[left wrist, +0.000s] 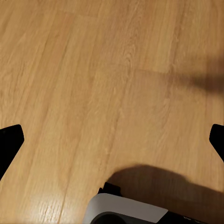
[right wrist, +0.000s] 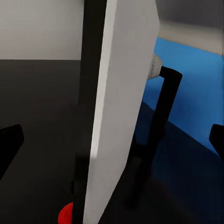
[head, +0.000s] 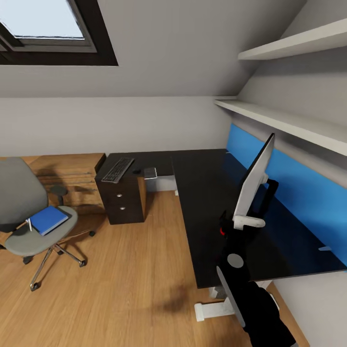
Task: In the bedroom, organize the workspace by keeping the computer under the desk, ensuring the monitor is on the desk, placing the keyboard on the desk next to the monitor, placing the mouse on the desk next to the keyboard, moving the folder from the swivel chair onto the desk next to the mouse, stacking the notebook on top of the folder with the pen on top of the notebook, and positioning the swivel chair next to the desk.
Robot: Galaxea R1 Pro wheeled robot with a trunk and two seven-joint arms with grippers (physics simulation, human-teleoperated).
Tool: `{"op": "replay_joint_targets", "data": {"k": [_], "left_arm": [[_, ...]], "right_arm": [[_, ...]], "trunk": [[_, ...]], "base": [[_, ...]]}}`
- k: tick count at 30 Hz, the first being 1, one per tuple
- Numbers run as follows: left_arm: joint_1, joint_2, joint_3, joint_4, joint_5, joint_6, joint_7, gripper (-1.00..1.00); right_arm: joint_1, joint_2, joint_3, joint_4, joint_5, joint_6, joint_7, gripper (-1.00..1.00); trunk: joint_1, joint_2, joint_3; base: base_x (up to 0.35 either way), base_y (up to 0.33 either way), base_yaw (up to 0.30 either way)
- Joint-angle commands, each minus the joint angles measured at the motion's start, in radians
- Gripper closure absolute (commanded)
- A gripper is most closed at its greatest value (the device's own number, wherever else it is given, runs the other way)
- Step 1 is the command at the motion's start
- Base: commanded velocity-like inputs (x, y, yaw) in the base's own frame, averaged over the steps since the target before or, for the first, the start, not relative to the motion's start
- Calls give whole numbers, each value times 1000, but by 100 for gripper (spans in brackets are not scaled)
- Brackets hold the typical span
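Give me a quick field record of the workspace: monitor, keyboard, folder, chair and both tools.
monitor: upright on the desk, edge-on to the head camera, near the blue back panel
keyboard: flat on the desk's far wing, above the drawer unit
folder: on the swivel chair seat
swivel chair: on the floor, apart from the desk
left tool: open, over bare floor
right tool: open, monitor between its fingers

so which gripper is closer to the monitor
Right. The right gripper sits open around the monitor on the desk; the left gripper hangs open over the floor.

Light wood plank floor (left wrist: 93, 84), dark shadows across it, black jaws spread wide apart
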Motion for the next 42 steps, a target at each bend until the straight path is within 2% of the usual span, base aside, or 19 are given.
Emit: {"op": "replay_joint_targets", "data": {"k": [1, 9, 27, 42], "left_arm": [[-1, 0, -2, 0, 0, -3, 3, -100], [-1, 0, -2, 0, -1, -3, 3, -100], [-1, 0, -2, 0, 0, -3, 3, -100], [-1, -1, -2, 3, -1, -3, 3, -100]], "right_arm": [[-1, 0, -3, 0, 8, 10, 1, -100], [-1, -1, -27, 2, 10, 12, 40, -100], [-2, -1, -32, 45, 8, 7, 54, -100], [-3, -17, -37, 45, 8, 6, 64, -100]], "trunk": [[0, -2, -2], [0, -2, -2], [0, -2, -2], [0, -2, -2]], "base": [[0, 0, 0], [0, 0, 0], [18, 13, 0], [78, 58, 0]]}}
